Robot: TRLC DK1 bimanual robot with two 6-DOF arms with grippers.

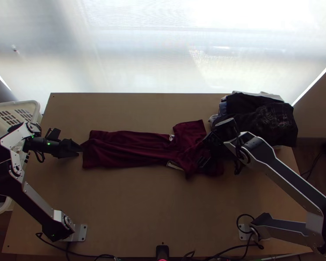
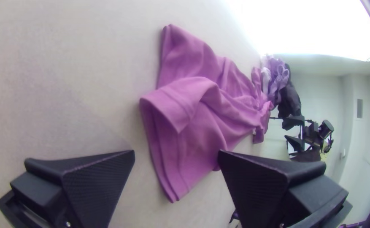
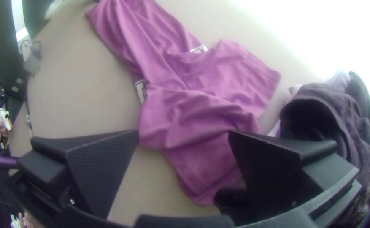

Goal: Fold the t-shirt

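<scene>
Your top view looks steeply down from high over the near edge of the light wooden tabletop [image 1: 132,209]. From your left silver-and-black jointed arm [image 1: 37,201], the wrist camera looks across from close by the hem [image 2: 174,194] of the maroon cloth t-shirt [image 1: 137,150]. Your right silver-and-black jointed arm's [image 1: 289,177] wrist camera faces down and back toward that hem, close over the sleeve end. All three views share the t-shirt and the heap of dark and pale clothes [image 1: 267,122].

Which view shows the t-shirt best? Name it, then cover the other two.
The top view: it shows the t-shirt end to end, though the right gripper covers part. The left wrist view shows one end close, the rest receding; the right wrist view shows the other end close, the first cut off.
</scene>
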